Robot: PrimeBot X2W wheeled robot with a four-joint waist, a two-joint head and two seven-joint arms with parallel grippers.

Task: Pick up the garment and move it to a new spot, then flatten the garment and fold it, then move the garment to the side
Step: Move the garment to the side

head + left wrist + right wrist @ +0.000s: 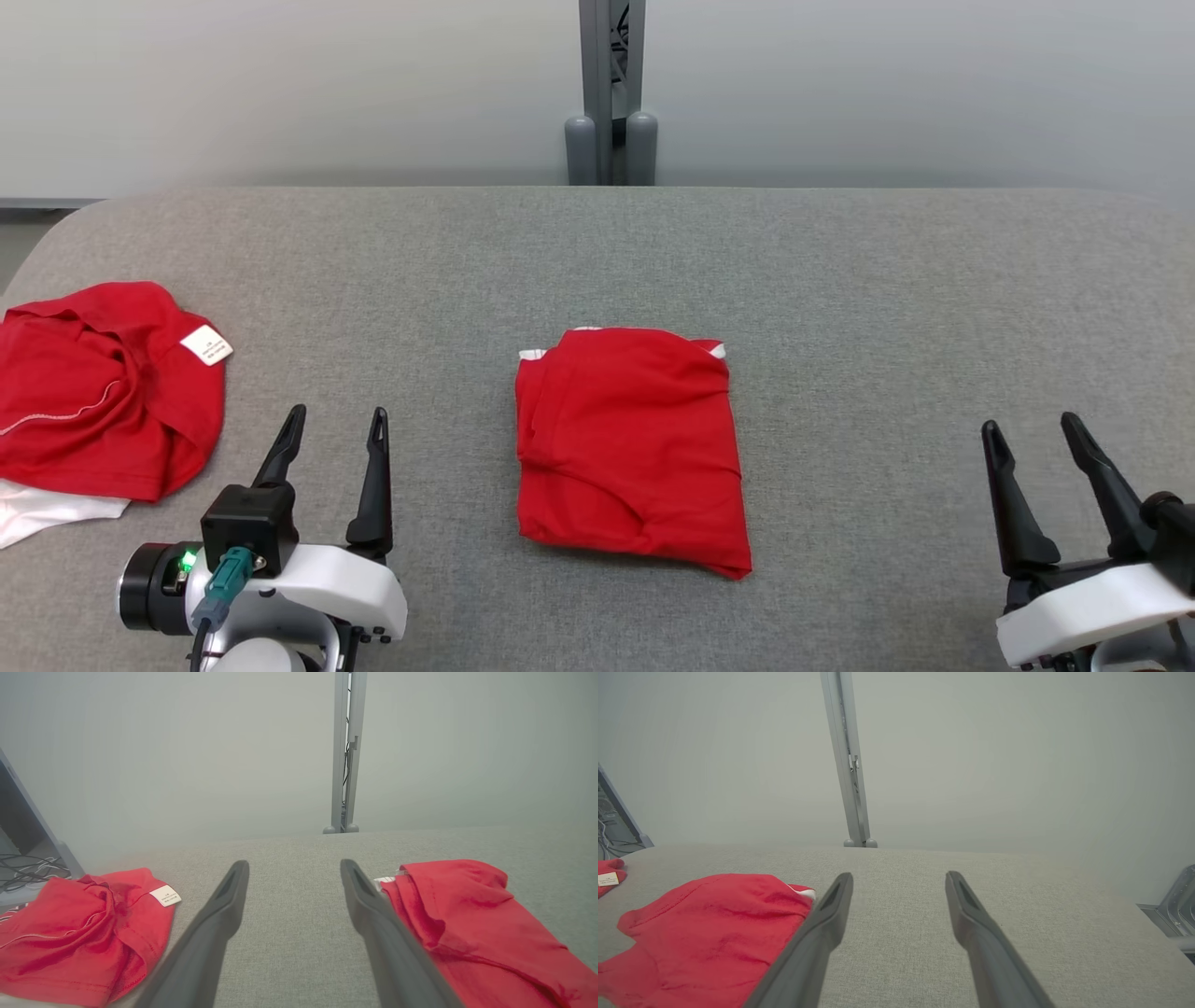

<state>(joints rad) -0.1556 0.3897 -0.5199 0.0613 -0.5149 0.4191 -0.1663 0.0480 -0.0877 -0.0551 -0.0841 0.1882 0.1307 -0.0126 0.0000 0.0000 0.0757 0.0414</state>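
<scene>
Left claw (337, 413) and right claw (1029, 425) gape empty at bottom corners; folded red garment (630, 448) mid-frame looks light, limp: pinch all layers at its near edge.

The head view looks steeply down on the grey fabric-covered table (840, 280) from its near edge. Both wrist views sit low above it, facing the pale far wall (280, 84). All three share the folded red cloth garment (630, 448) and the grey metal post (611, 93).

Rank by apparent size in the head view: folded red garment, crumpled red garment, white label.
1. Folded red garment and crumpled red garment: about alike; the second is cut off at the edge.
2. White label: smallest.
</scene>
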